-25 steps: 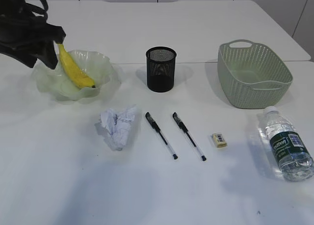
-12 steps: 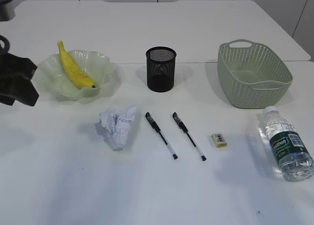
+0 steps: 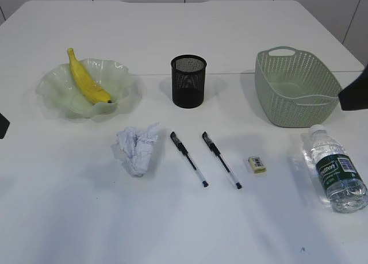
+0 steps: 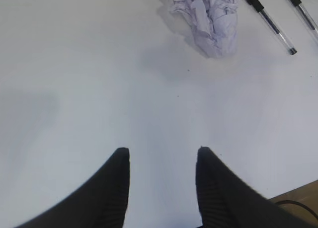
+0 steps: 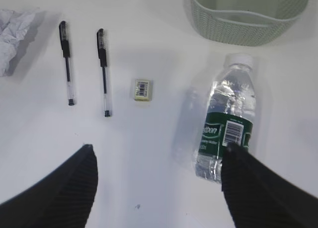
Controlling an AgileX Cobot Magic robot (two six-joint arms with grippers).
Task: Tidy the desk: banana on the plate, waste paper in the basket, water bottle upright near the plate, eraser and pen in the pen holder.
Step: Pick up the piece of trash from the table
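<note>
Both grippers stand spread and empty: the left gripper (image 4: 161,156) hangs over bare table (image 4: 74,89) short of the waste paper (image 4: 208,17), the right gripper (image 5: 159,161) above the lying water bottle (image 5: 227,123), eraser (image 5: 142,89) and two pens (image 5: 103,71). Beyond, the banana (image 3: 87,80) rests on the plate (image 3: 57,94), with the pen holder (image 3: 188,81) and basket (image 3: 296,94) farther right.

- The left gripper (image 4: 159,188), open, is no longer at the plate (image 3: 57,97); the banana (image 3: 87,81) now lies there alone.
- The right gripper (image 5: 159,188) now appears beside the basket (image 3: 296,88).
</note>
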